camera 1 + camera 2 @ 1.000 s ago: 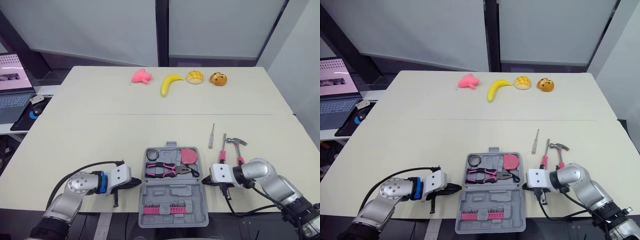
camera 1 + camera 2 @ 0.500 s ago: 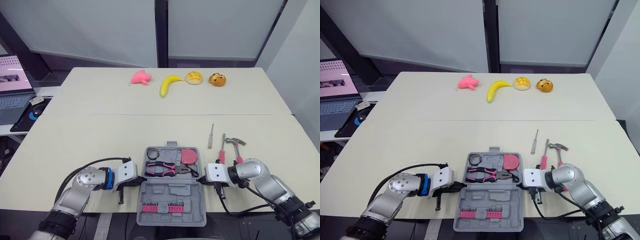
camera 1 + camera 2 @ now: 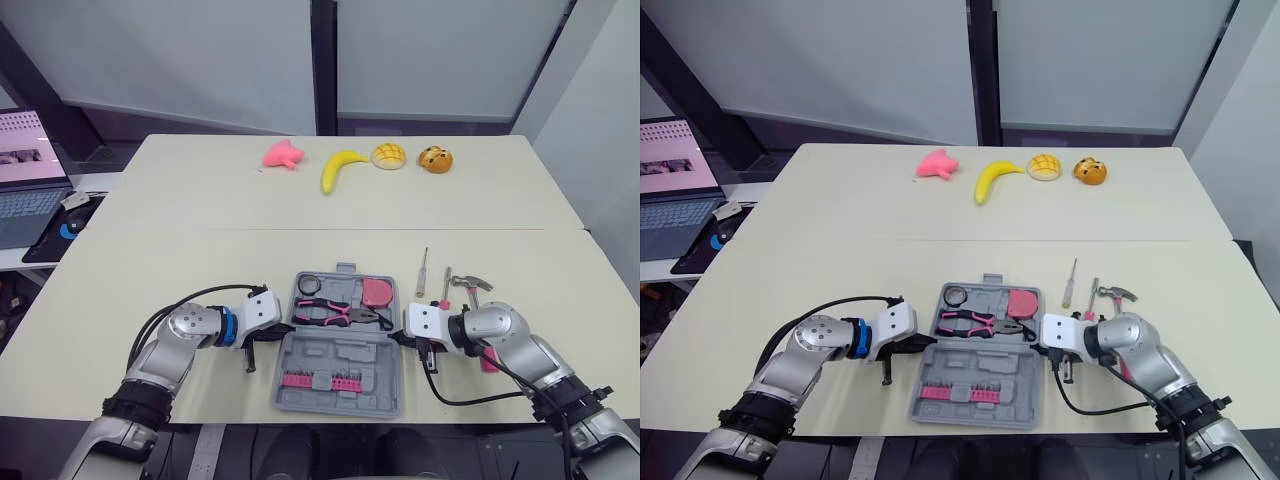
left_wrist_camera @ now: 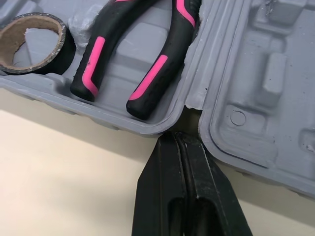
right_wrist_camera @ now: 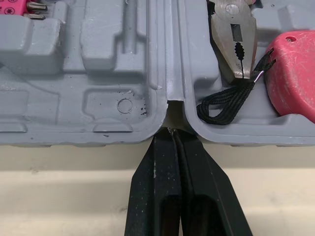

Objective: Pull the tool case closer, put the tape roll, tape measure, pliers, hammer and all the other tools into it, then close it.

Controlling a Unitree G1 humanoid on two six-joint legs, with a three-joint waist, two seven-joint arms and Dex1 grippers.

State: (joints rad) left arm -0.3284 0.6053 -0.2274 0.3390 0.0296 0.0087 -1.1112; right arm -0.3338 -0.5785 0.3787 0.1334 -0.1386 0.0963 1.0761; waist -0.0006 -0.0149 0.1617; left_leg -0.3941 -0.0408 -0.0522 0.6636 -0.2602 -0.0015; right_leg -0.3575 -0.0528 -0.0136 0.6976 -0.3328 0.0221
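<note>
Left eye view has the grey tool case [image 3: 335,355] lying open at the middle of the table's [image 3: 200,250] front edge, its hinge running left to right; the far half holds a black tape roll [image 3: 307,285] in its left corner, pink-and-black pliers [image 3: 340,315] across the middle and a red tape measure [image 3: 376,291] at the right; the near half carries a row of pink bits [image 3: 318,380]. The left gripper [image 3: 278,337] has its fingers pressed together, holding nothing, tips at the hinge gap on the case's left side; the right gripper [image 3: 395,337] is the same at the right side. Right of the case lie a slim screwdriver [image 3: 422,272], a pink-handled screwdriver [image 3: 446,285] and a hammer [image 3: 470,284]; along the back edge sit a pink toy [image 3: 282,153], a banana [image 3: 340,168] and two buns [image 3: 388,155]; no writing is legible on the case or tools.
</note>
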